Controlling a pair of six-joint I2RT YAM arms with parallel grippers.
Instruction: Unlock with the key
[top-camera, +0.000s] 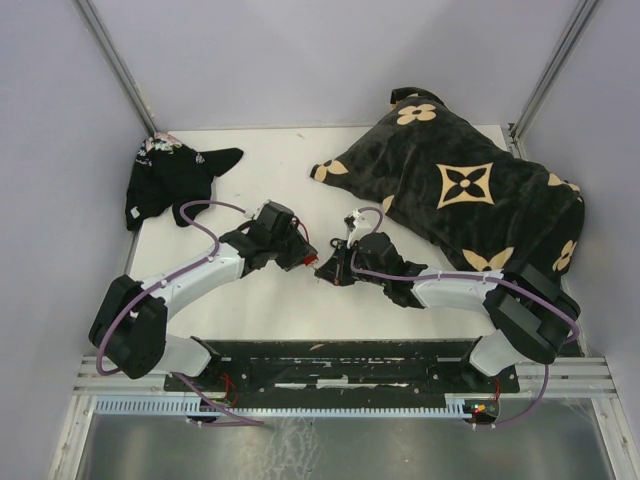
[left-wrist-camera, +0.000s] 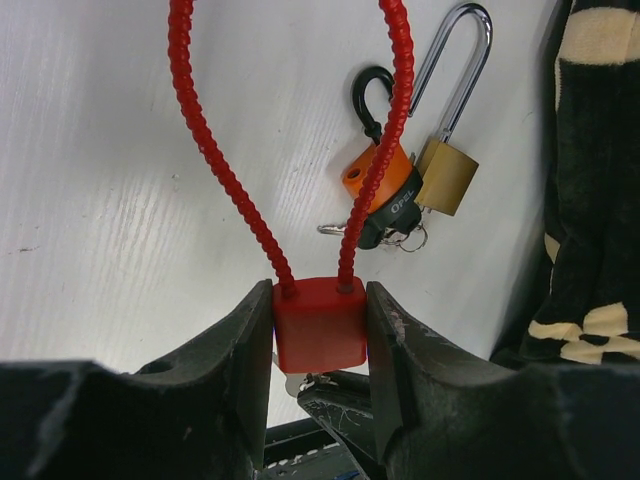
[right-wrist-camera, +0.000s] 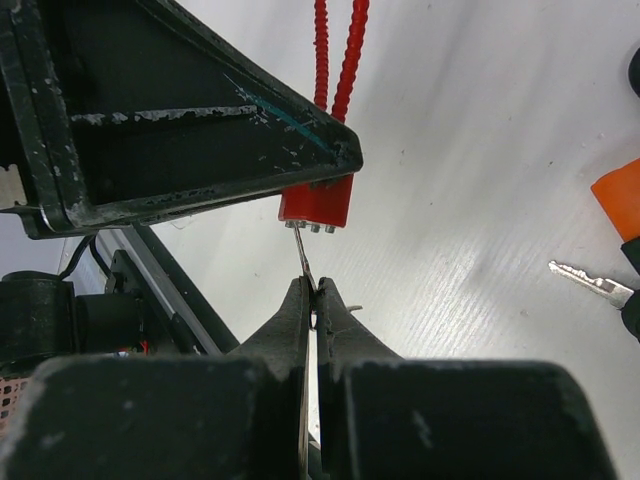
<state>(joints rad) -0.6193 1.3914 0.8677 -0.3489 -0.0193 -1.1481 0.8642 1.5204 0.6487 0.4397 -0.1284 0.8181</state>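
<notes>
My left gripper (left-wrist-camera: 318, 335) is shut on the body of a red padlock (left-wrist-camera: 318, 322) whose red cable loop (left-wrist-camera: 220, 170) arches away over the white table. In the right wrist view the same red padlock (right-wrist-camera: 316, 204) hangs under the left finger, with a thin silver key (right-wrist-camera: 303, 257) entering its underside. My right gripper (right-wrist-camera: 316, 292) is shut on that key. From above, both grippers meet mid-table, the left gripper (top-camera: 306, 256) facing the right gripper (top-camera: 330, 268).
A brass padlock (left-wrist-camera: 446, 172) with a steel shackle lies by an orange and black lock (left-wrist-camera: 383, 195) with loose keys. A black, tan-flowered blanket (top-camera: 470, 190) fills the back right. A dark cloth (top-camera: 170, 178) lies back left.
</notes>
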